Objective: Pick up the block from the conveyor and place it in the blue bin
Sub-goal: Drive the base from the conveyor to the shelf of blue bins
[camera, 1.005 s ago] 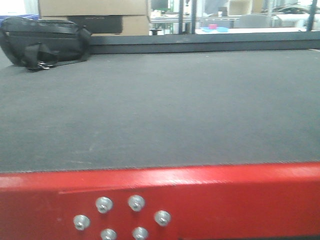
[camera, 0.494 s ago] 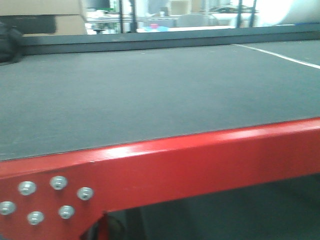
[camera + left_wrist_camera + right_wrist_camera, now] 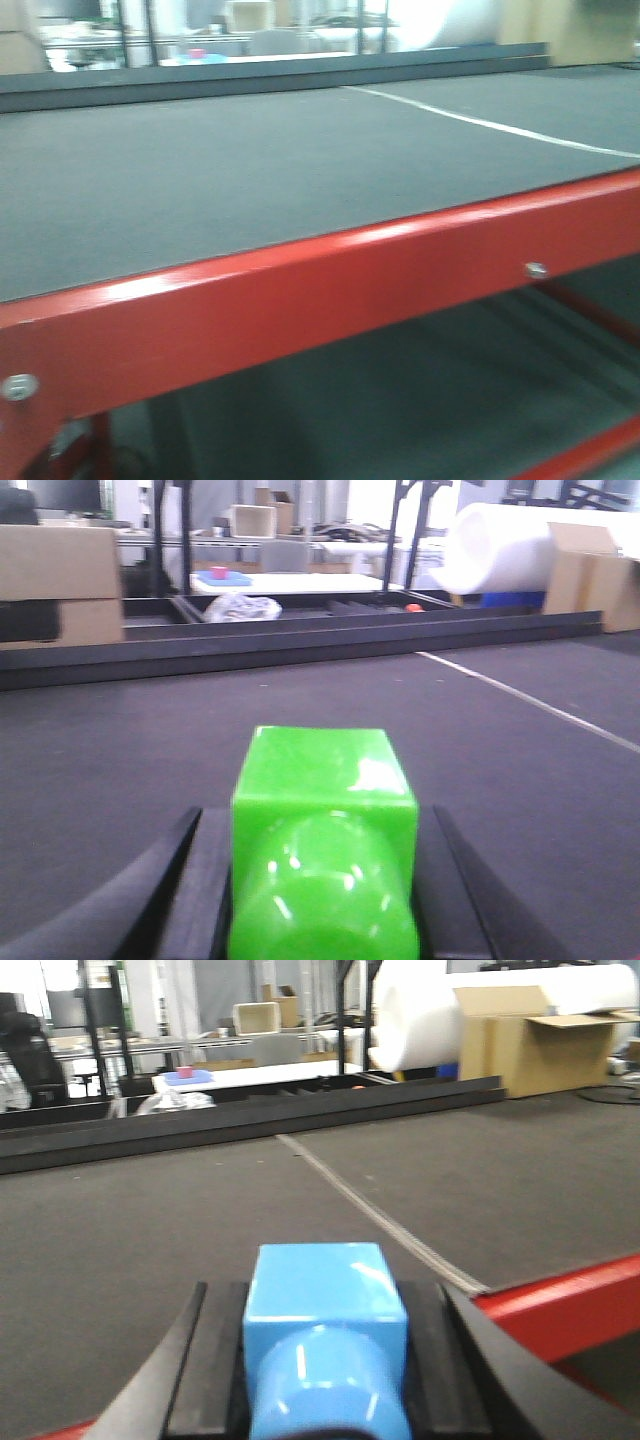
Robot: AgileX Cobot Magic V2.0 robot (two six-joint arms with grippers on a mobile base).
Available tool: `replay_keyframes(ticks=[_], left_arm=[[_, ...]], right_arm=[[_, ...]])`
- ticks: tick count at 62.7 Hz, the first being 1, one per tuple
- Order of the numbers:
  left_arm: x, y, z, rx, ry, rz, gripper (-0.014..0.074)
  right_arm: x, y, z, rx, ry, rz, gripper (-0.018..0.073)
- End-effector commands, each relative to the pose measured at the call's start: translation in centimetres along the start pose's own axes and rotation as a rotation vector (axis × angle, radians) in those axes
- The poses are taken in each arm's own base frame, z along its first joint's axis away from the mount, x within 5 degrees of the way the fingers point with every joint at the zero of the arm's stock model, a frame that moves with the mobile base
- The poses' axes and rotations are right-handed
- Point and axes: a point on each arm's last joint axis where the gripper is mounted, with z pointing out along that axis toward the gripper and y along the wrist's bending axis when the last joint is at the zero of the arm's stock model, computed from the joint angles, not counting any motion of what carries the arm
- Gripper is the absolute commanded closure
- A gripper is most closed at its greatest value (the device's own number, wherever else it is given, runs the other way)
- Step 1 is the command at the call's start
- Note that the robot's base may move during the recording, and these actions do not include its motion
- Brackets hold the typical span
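The conveyor's dark grey belt (image 3: 250,170) fills the front view above its red frame (image 3: 330,290). No gripper shows in that view. In the left wrist view my left gripper (image 3: 320,820) is shut on a glossy green block (image 3: 322,780), held just above the belt (image 3: 120,740). My right gripper (image 3: 322,1295) is shut on a light blue block (image 3: 322,1280), near the belt's red edge (image 3: 560,1295). I cannot make out a blue bin in any view.
A pale seam (image 3: 480,122) crosses the belt. A dark rail (image 3: 300,640) bounds its far side. Beyond stand cardboard boxes (image 3: 530,1035), a big white roll (image 3: 495,545) and work tables (image 3: 290,580). Red legs and a lower bar (image 3: 590,450) show under the frame.
The front view has swung to the right along the conveyor: the black bag and the bolt cluster have slid out on the left, and the pale seam has come into view.
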Motion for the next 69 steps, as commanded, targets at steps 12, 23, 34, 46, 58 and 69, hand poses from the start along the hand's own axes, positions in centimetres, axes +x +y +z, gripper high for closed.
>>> replay_keyframes(ticks=[12, 23, 34, 46, 58, 69], left_arm=[[-0.23, -0.02, -0.08, 0.002, -0.024, -0.003, 0.0708], [-0.23, -0.02, -0.08, 0.002, -0.024, -0.003, 0.0708], [-0.23, -0.02, -0.08, 0.002, -0.024, -0.003, 0.0708], [-0.23, -0.02, -0.08, 0.002, -0.024, -0.003, 0.0708], [-0.23, -0.02, -0.08, 0.002, -0.024, -0.003, 0.0708], [-0.23, -0.02, -0.08, 0.002, -0.024, -0.003, 0.0708]], right_arm=[[-0.41, 0.0, -0.16, 0.003, -0.027, -0.012, 0.0721], [-0.41, 0.0, -0.16, 0.003, -0.027, -0.012, 0.0721], [-0.41, 0.0, -0.16, 0.003, -0.027, -0.012, 0.0721], [-0.41, 0.0, -0.16, 0.003, -0.027, -0.012, 0.0721], [-0.41, 0.0, -0.16, 0.003, -0.027, -0.012, 0.0721], [-0.41, 0.0, -0.16, 0.003, -0.027, -0.012, 0.0721]])
